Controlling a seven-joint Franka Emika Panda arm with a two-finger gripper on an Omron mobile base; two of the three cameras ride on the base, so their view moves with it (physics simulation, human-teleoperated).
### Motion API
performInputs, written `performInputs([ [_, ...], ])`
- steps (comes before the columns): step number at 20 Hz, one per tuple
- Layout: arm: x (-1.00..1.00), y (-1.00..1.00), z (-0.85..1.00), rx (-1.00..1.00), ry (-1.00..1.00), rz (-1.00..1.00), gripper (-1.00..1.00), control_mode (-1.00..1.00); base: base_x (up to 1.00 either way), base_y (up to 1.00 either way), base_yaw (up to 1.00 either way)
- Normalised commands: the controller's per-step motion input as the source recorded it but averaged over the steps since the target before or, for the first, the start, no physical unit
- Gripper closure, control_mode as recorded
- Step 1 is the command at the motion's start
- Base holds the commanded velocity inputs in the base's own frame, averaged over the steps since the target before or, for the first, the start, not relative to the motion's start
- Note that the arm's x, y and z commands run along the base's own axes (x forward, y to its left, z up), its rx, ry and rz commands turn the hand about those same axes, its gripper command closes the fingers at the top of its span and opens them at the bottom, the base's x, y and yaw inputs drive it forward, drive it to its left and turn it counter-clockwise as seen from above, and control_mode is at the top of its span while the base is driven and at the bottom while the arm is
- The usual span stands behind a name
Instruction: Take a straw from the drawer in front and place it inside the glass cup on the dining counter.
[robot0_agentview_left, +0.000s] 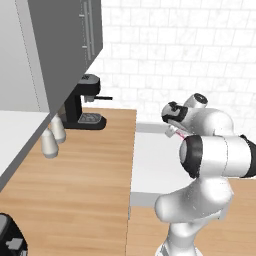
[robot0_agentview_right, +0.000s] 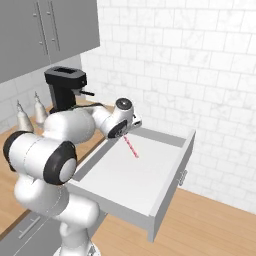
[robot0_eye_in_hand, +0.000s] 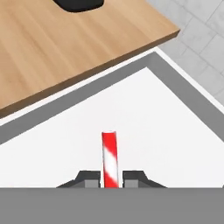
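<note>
My gripper (robot0_agentview_right: 126, 135) is shut on the straw (robot0_agentview_right: 131, 147), a thin pink-red stick with pale stripes that slants down from the fingers over the open drawer (robot0_agentview_right: 167, 192). In the hand view the straw (robot0_eye_in_hand: 110, 158) sticks out between the two fingertips (robot0_eye_in_hand: 89, 178) above the drawer's pale floor (robot0_eye_in_hand: 162, 127). From the left base view the gripper (robot0_agentview_left: 172, 127) hangs over the drawer (robot0_agentview_left: 150, 165), with a short piece of straw (robot0_agentview_left: 176, 133) showing under it. The glass cup and the dining counter are out of view.
A wood-topped counter (robot0_agentview_left: 75, 175) runs left of the drawer, carrying a black coffee machine (robot0_agentview_left: 85, 102) and two pale shakers (robot0_agentview_left: 50, 142). Grey wall cabinets (robot0_agentview_left: 60, 40) hang above it. A white tiled wall (robot0_agentview_right: 200, 75) stands behind the drawer.
</note>
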Motion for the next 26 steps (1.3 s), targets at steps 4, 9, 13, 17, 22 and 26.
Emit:
performInputs([
  [4, -0.36, 0.05, 1.00, 0.02, 0.10, -0.07, 1.00, -1.00, 0.00, 0.00, 0.00],
  [9, -0.56, 0.00, 1.00, 0.02, 0.08, -0.06, 1.00, -1.00, 0.00, 0.00, 0.00],
  [13, -0.50, 0.06, 1.00, 0.00, 0.07, -0.04, 1.00, -1.00, 0.00, 0.00, 0.00],
  [17, -0.57, 0.11, 0.86, 0.00, 0.06, -0.02, 1.00, -1.00, 0.00, 0.00, 0.00],
  [22, -0.63, 0.13, 0.26, 0.00, -0.01, -0.05, 1.00, -1.00, 0.00, 0.00, 0.00],
  [26, -0.50, 0.00, 0.03, 0.00, -0.03, -0.04, 1.00, 1.00, -0.25, 0.00, -0.02],
])
